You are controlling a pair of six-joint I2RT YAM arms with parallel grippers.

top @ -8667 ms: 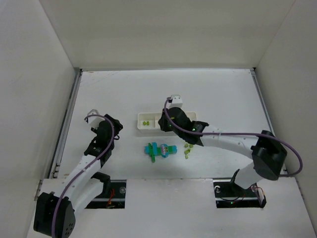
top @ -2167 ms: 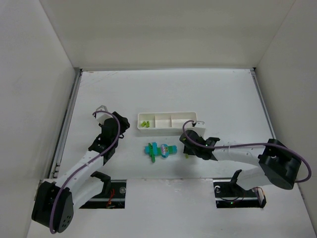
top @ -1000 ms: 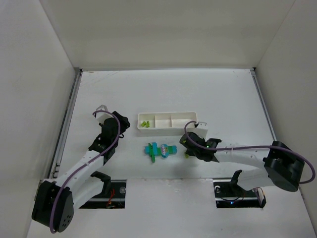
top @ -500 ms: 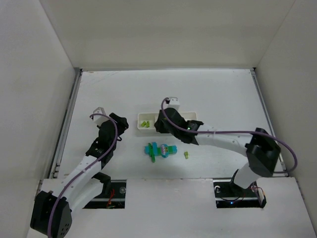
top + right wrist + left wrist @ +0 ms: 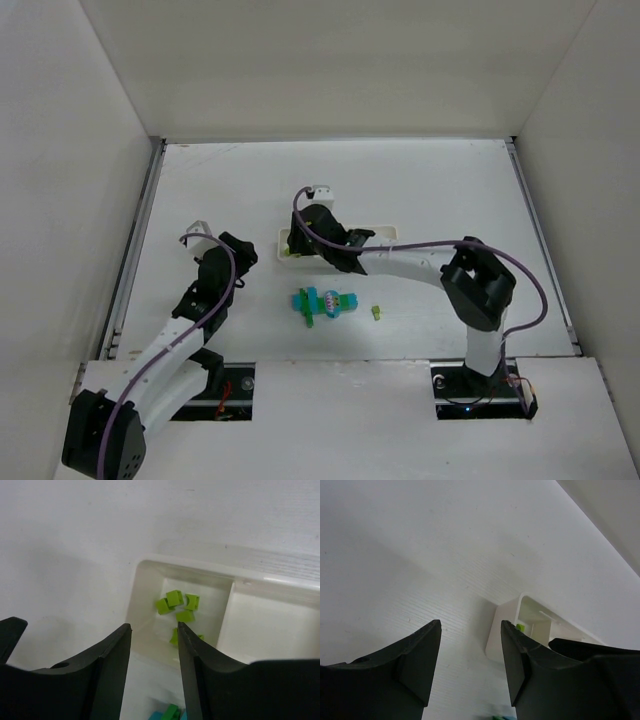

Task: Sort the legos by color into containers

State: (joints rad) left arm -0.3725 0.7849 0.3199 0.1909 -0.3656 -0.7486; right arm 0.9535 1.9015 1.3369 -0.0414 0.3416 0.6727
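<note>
Fingers of the left arm (image 5: 427, 650) stand apart with nothing between them, over the table (image 5: 200, 180) toward its left edge, facing the near end of the white tray (image 5: 502, 630). Mid-table lies the joined cluster (image 5: 325, 302) of cyan and dark green bricks, with one small yellow-green brick (image 5: 377, 313) apart from it toward the right edge. Farther back, the right arm's fingers (image 5: 117, 650) — apart, gripping nothing — hang over the tray's left compartment, where several yellow-green bricks (image 5: 176, 604) lie
</note>
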